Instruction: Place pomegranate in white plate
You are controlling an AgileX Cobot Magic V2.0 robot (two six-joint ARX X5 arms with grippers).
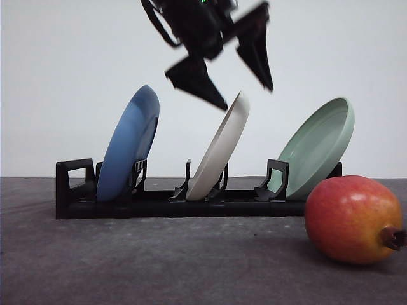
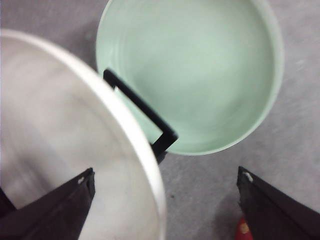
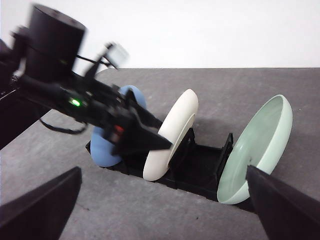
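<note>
The pomegranate (image 1: 353,219), red with a yellow-orange blush, lies on the grey table at the front right, right of the rack; a red sliver of the pomegranate (image 2: 243,227) shows by one finger in the left wrist view. The white plate (image 1: 219,152) (image 2: 60,125) (image 3: 170,135) stands on edge in the rack's middle slot. My left gripper (image 1: 245,95) (image 2: 166,172) hangs open just above the plate's top rim, one finger on each side, holding nothing. My right gripper (image 3: 163,170) is open and empty, back from the rack and facing it.
A black dish rack (image 1: 159,206) (image 3: 200,165) holds a blue plate (image 1: 130,143) (image 3: 107,150) on the left and a pale green plate (image 1: 318,146) (image 2: 195,70) (image 3: 260,150) on the right. Grey table (image 1: 159,267) stretches in front of it.
</note>
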